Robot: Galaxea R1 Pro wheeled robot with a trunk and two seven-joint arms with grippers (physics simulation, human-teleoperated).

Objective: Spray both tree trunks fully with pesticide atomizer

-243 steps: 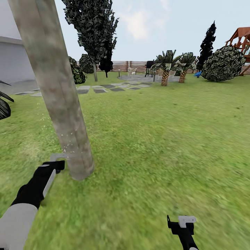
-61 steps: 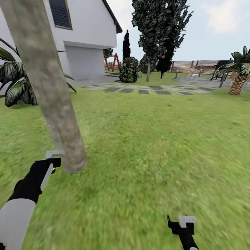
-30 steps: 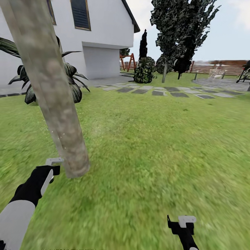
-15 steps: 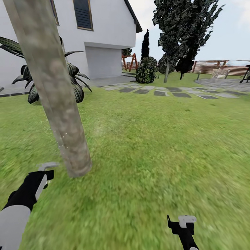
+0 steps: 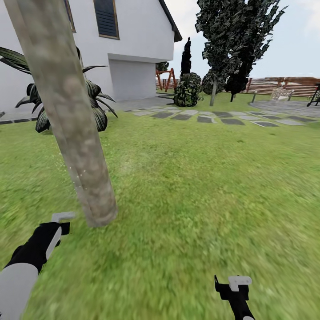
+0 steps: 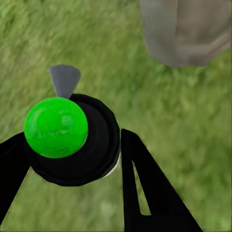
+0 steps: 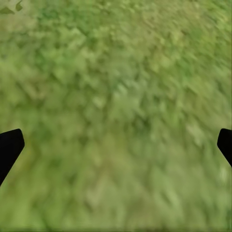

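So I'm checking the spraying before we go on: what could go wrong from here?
1. The sprayer in the left gripper sits low beside the foot of the tree trunk, so the upper trunk may stay unsprayed.
2. The nozzle seems aimed at the grass rather than the trunk, so spray may be wasted.
3. The left arm is close to the trunk and could bump it.

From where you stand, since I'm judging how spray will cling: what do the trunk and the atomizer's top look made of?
Tree trunk: looks like smooth pale bark, matte, mottled grey-beige with brownish patches; no scales or deep grooves.
Atomizer, gripped in the left claw: its green dome looks like glossy plastic with soft highlights, on a dull black collar, probably plastic too.
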